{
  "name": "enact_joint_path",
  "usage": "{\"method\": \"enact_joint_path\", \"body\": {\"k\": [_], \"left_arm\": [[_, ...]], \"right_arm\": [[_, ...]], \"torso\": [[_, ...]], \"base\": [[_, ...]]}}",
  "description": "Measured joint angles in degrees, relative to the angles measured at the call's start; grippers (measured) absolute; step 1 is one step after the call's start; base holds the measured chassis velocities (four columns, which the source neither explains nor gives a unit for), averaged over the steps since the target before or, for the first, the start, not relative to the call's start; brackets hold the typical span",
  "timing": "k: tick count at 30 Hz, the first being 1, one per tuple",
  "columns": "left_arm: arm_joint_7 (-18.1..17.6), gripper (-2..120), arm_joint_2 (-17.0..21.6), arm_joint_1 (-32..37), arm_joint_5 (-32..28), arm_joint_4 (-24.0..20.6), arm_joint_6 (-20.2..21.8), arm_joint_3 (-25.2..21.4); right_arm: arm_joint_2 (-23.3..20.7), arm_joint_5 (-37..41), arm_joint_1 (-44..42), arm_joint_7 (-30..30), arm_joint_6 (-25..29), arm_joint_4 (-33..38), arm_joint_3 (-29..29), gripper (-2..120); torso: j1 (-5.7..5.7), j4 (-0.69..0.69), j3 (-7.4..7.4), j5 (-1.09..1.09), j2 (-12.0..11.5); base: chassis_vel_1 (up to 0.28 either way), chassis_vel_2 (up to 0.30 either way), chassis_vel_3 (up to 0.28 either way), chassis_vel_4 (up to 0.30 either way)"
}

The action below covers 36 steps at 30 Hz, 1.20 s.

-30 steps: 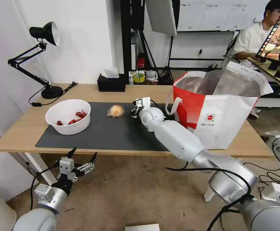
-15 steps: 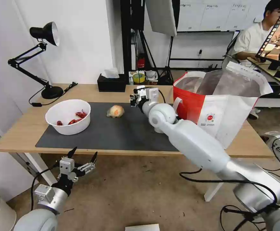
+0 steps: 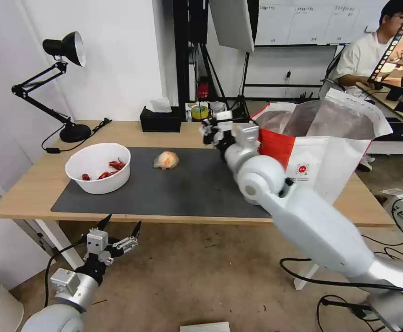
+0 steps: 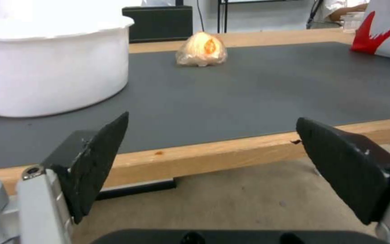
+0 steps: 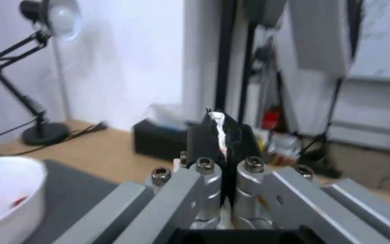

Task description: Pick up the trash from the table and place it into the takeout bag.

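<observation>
While pinched shut: right gripper [image 5: 222, 127], tissue [image 5: 217, 122].

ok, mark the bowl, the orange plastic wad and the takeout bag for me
white bowl [image 3: 101, 184], head view, front outer wall.
orange plastic wad [image 3: 166, 160], head view, middle of the wad.
takeout bag [image 3: 333, 159], head view, white front panel right of the logo.
</observation>
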Motion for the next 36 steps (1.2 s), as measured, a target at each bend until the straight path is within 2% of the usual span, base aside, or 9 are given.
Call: {"method": "enact_joint_path", "body": {"k": [7, 15, 25, 36], "left_arm": [[0.0, 100, -0.7, 0.0, 0.8, -0.1, 0.1, 1.0], [-0.1, 100, -0.5, -1.1, 0.9, -0.1, 0.2, 1.9], [0.0, 100, 0.2, -1.4, 0.4, -0.8, 0.1, 2.6], [0.0, 100, 0.6, -1.9, -0.2, -0.7, -0.1, 3.0]], "right_arm": [[-8.9, -1.0, -0.6, 0.0, -1.3, 4.7, 5.4, 0], [-14.9, 4.1, -1.8, -0.1, -1.9, 4.5, 11.5, 0], [-16.0, 6.8, -5.6, -0.5, -2.5, 0.9, 15.1, 0], [-16.0, 9.7, -9.2, 0.2, -4.2, 1.4, 17.2, 0]], "torso": [[0.0, 0.0, 0.0, -0.01, 0.0], [0.0, -0.01, 0.0, -0.02, 0.0], [0.0, 0.0, 0.0, 0.0, 0.0], [0.0, 0.0, 0.0, -0.02, 0.0]], "base": [[0.0, 0.0, 0.0, 0.0], [0.0, 0.0, 0.0, 0.0], [0.0, 0.0, 0.0, 0.0], [0.0, 0.0, 0.0, 0.0]]}}
